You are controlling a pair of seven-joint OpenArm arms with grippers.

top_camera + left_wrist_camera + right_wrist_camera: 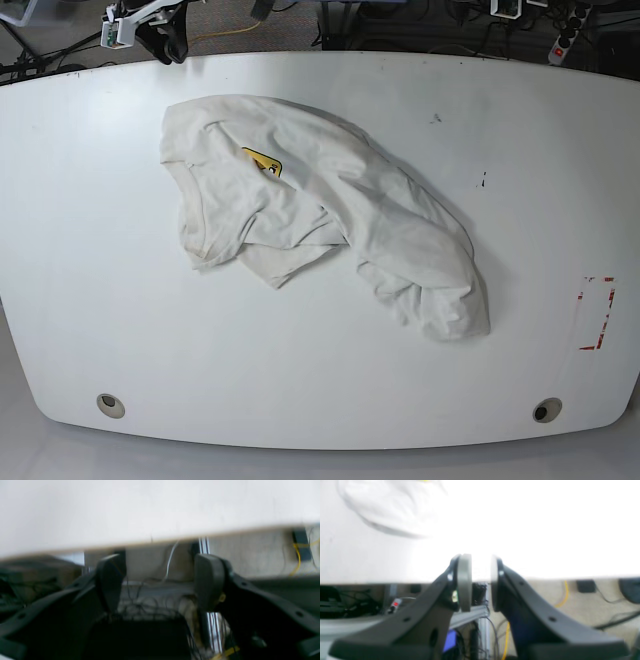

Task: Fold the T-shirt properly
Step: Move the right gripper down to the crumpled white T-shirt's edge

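The T-shirt [320, 215] lies crumpled on the white table [90, 300], a little toward the far left of the base view, stretching from the upper left down to the lower right; only a small yellow patch of its graphic [261, 161] peeks out between folds. At the far left corner of that view, the right gripper [163, 42] hangs over the table's far edge, apart from the cloth. In the right wrist view its fingers [464, 582] stand close together with a narrow gap and nothing between them, the T-shirt [392, 510] a blurred heap beyond. The left gripper [160, 582] shows in its own wrist view with jaws spread wide and empty, just off the table edge [160, 541]. Near the table's right edge sits a red-marked rectangle [597, 312].
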